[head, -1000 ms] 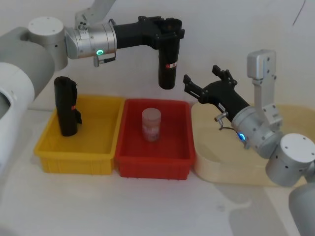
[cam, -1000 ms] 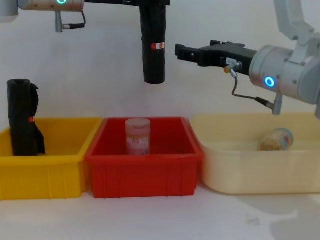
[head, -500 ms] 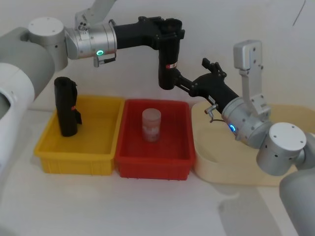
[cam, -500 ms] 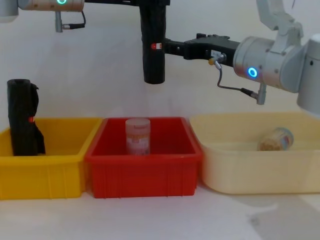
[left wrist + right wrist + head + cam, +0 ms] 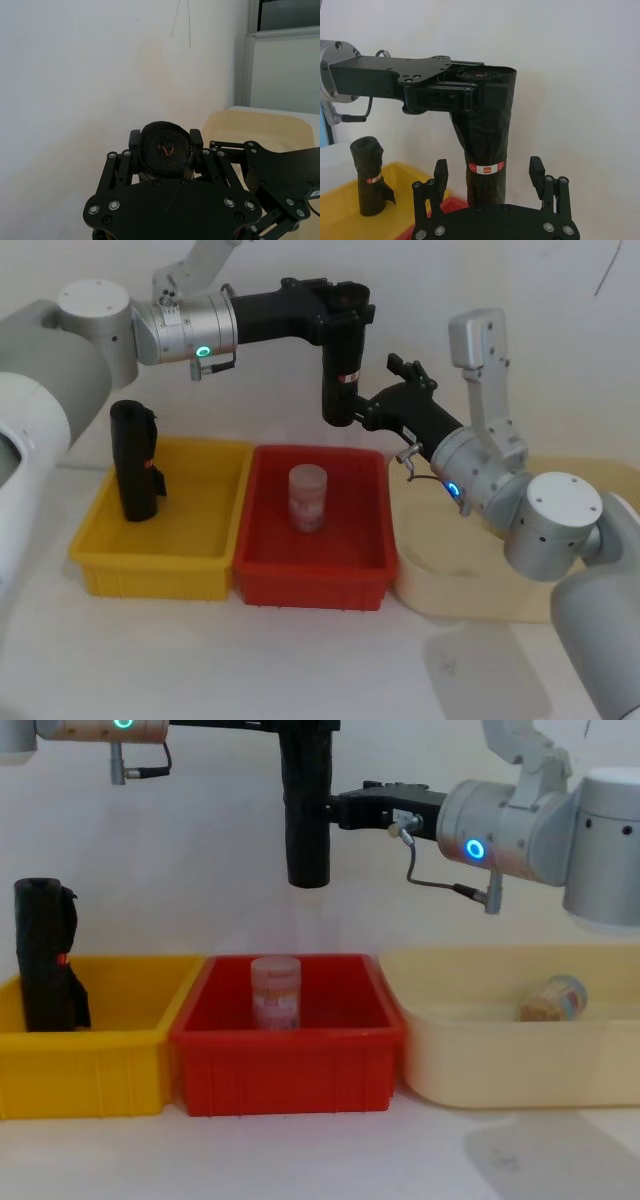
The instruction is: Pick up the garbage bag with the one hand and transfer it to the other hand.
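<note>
1. Garbage bag [image 5: 340, 368]: one. A smooth, straight black cylinder of rolled plastic film with a narrow red-and-white label band [image 5: 486, 168]. It hangs upright in the air above the far edge of the red bin [image 5: 310, 580], touching no container.

2. Left gripper [image 5: 343, 312]: black metal fingers on a silver-grey round wrist with a green light ring [image 5: 203, 349]. The jaws are clamped on the roll's top end.

3. Right gripper [image 5: 488, 172]: black fingers and a silver-grey wrist with a blue light ring [image 5: 452, 490] and a thin grey cable. The jaws are spread wide on either side of the roll at label height, with a gap on each side.

4. Containers: three, in a row on the white table [image 5: 200, 660].
- Yellow bin [image 5: 150, 565], ribbed rigid plastic, at the left end.
- Red bin, same pattern, in the middle.
- Cream tub [image 5: 450, 590], smooth with rounded corners, at the right end.

5. Second black roll [image 5: 133, 455]: one. Lumpy and crumpled, it stands upright at the yellow bin's far-left corner.

6. Jars: two.
- A translucent pinkish jar [image 5: 308, 496] stands upright at the red bin's centre.
- Another jar [image 5: 551, 999] lies on its side toward the cream tub's right side.

7. Change: a second ago the right gripper hung well apart from the roll, over the cream tub. Half a second ago its tips were just reaching the roll. The left gripper and the roll have kept their place.
</note>
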Robot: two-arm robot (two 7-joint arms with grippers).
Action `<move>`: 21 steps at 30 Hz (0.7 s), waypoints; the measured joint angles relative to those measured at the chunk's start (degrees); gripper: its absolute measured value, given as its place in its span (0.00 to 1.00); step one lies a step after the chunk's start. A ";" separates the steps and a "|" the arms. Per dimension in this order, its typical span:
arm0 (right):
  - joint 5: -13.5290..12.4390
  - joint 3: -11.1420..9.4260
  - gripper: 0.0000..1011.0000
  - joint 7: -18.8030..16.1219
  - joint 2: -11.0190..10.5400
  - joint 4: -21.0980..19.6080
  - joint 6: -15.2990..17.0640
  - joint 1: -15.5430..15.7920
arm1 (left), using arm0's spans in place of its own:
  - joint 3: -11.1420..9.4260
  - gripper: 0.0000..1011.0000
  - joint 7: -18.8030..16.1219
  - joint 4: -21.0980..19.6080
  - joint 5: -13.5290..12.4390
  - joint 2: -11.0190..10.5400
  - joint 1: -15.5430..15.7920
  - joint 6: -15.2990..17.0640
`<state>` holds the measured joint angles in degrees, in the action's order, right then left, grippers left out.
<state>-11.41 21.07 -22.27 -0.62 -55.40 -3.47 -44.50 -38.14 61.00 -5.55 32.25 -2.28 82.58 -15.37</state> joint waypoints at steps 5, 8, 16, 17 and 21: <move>-0.21 0.48 0.99 -0.14 0.76 2.11 -0.21 -1.50 | 0.00 0.55 0.00 0.00 0.00 0.00 0.00 0.00; -0.29 0.66 0.99 -0.16 1.15 3.26 -0.46 -2.22 | 0.00 0.55 0.00 0.00 0.00 0.00 0.00 0.00; -0.28 1.08 0.99 -0.04 2.64 8.10 -1.93 -4.97 | 0.00 0.55 0.00 0.00 0.00 0.00 0.00 0.00; -0.26 1.09 0.99 -0.01 2.79 8.58 -2.09 -5.22 | 0.00 0.55 0.00 0.00 0.00 0.00 0.00 0.00; -0.11 1.11 0.99 0.17 3.61 11.43 -3.09 -6.75 | 0.00 0.55 0.00 0.00 0.00 0.00 0.00 0.00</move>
<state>-11.52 22.19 -22.09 2.99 -43.97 -6.56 -51.25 -38.15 61.00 -5.55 32.25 -2.29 82.58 -15.37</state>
